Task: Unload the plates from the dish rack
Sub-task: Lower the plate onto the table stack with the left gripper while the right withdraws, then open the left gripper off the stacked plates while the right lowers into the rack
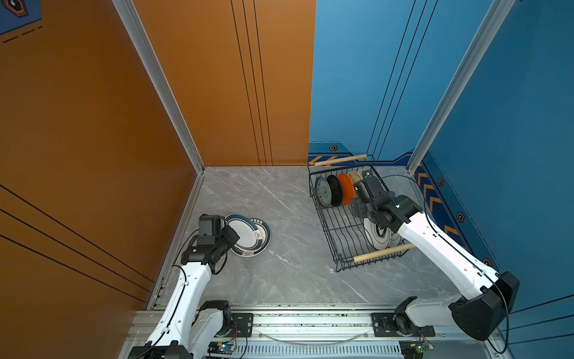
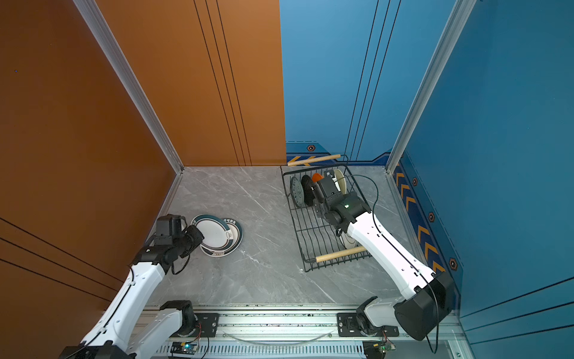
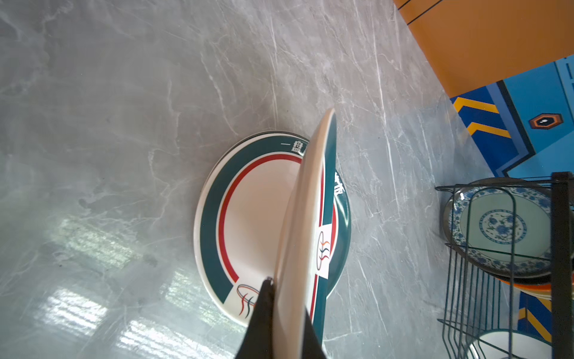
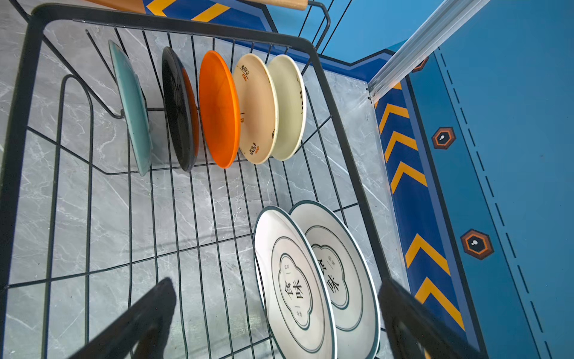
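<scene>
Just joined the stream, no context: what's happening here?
Two arms are unloading the rack. The left pincer is shut on a green-rimmed plate and holds it tilted over a matching plate that lies flat on the table. The right pincer is open and is above the rack, near two large white plates leaning at its near end. A row of small plates stands at the far end.

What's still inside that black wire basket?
In the dish rack five small plates stand on edge: teal, black, orange, tan, cream. Two large white plates lean nearby. An orange edge shows behind the black plate; what it belongs to is covered.
</scene>
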Available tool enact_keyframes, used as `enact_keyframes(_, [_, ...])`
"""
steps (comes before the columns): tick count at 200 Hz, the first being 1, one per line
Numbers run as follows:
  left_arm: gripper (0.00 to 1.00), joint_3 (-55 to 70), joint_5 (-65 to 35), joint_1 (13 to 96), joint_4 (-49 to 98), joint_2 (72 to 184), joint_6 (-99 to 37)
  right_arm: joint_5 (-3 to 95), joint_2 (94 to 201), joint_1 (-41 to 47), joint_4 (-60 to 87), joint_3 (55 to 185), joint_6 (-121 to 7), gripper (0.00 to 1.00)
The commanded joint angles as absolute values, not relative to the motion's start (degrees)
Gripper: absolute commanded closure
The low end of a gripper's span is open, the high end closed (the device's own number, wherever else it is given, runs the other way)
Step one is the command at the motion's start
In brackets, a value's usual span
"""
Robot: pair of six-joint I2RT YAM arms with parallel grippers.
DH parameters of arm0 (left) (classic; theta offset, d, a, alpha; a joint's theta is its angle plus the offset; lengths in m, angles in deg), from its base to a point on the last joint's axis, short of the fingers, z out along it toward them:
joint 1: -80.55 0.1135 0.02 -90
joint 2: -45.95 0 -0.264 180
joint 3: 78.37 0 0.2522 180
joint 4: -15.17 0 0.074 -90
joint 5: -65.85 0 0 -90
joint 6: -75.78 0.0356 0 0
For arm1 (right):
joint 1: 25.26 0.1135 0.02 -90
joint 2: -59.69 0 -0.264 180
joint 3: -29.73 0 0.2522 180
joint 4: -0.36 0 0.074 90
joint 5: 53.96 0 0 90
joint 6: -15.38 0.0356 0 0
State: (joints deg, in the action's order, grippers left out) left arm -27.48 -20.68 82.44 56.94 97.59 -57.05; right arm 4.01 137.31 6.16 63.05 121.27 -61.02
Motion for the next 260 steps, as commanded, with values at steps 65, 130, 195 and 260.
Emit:
enact_keyframes(65, [0.90,-30.36,-22.98,83.27,53.27,100.43,-56.01,13.01,136.47,4.79,64.02,119.26,-61.65,0.00])
enact_keyframes(130, [0.79,-31.96,-24.47,83.93,52.58,103.01,-55.34,15.84,136.85,4.79,63.73,118.41,-61.89,0.00])
enact_keyframes(195, [0.72,-32.92,-24.39,84.20,50.80,106.40,-55.09,18.98,137.13,4.21,63.15,117.28,-62.23,0.00])
enact_keyframes(260, [0.57,-32.06,-23.72,84.24,50.40,110.37,-54.56,26.04,136.94,2.12,62.93,116.08,-63.41,0.00])
